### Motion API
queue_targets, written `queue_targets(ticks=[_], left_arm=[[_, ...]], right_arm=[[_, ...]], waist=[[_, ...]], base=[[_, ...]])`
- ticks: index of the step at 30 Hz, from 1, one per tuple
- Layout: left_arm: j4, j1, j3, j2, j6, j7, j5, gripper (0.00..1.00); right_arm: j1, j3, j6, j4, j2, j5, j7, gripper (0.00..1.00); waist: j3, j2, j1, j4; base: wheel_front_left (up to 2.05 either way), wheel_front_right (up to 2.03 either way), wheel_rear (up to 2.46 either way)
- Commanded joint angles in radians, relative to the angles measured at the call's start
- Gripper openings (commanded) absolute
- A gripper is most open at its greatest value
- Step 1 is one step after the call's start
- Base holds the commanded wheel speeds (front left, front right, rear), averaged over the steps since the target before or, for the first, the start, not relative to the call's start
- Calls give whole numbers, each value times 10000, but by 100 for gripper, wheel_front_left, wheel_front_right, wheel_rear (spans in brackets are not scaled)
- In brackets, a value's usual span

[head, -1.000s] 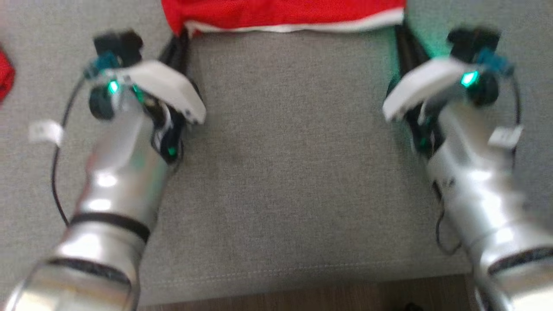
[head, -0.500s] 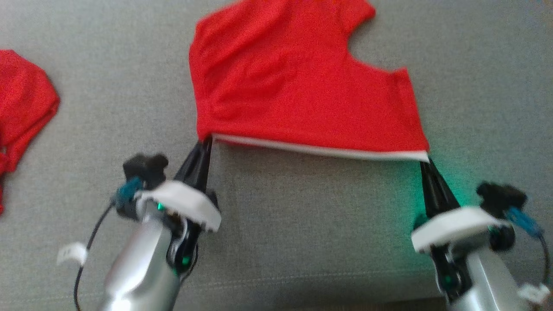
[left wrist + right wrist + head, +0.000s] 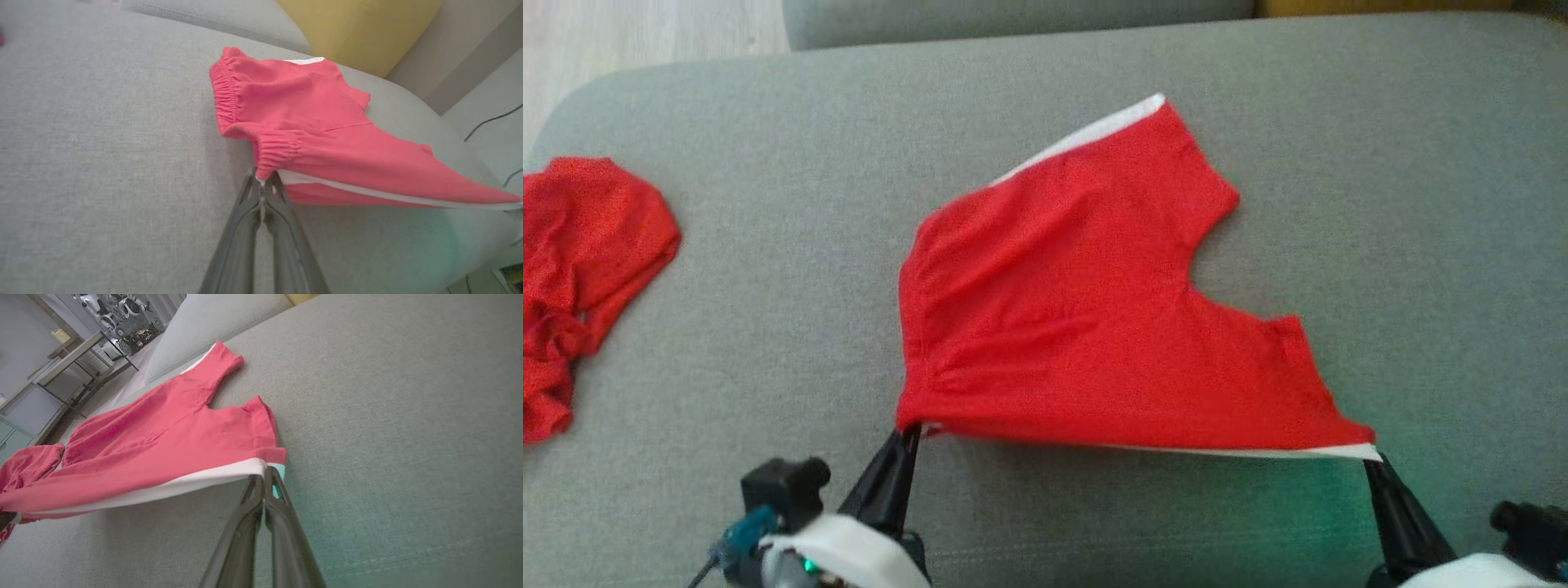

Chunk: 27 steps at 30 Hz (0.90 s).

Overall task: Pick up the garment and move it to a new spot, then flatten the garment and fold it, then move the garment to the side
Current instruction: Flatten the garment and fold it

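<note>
Left gripper (image 3: 910,433), right gripper (image 3: 1372,465) pinch red white-trimmed fabric shorts (image 3: 1078,327) taut over grey fabric sofa (image 3: 1380,163); you've flattening, fold, side-move pending.

Sofa seat (image 3: 768,269): garment (image 3: 1094,327) spread at centre, its far corner toward the back cushion (image 3: 1013,20), its near edge raised off the seat. Left gripper (image 3: 907,437) at the near-left corner and right gripper (image 3: 1374,467) at the near-right corner, jaws of each pinched on that edge. Crumpled cloth (image 3: 580,278) on the seat at the left edge, well apart from the garment.
</note>
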<state>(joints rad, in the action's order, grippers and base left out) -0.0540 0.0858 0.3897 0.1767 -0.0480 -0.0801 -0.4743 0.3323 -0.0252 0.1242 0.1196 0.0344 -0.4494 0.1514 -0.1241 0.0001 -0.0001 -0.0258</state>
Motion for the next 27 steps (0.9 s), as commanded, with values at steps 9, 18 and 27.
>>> queue_targets(ticks=[9, 18, 27], left_arm=[[1711, 460, -581, 487, -618, 640, -161, 0], [1616, -1243, -667, 654, -125, 1128, -393, 0], [531, -3414, -831, 632, 491, 1514, -826, 0]], right_arm=[[-174, -402, 65, 637, 159, -39, 289, 0], [-3027, -68, 65, 293, 165, 1076, 1062, 0], [-6678, 526, 65, -1552, 837, 1324, 1391, 0]], waist=[[340, -1, 1, 36], [-734, -1, 1, 272], [-2065, -1, 1, 599]], base=[[0, 0, 0], [0, 0, 0], [0, 0, 0]])
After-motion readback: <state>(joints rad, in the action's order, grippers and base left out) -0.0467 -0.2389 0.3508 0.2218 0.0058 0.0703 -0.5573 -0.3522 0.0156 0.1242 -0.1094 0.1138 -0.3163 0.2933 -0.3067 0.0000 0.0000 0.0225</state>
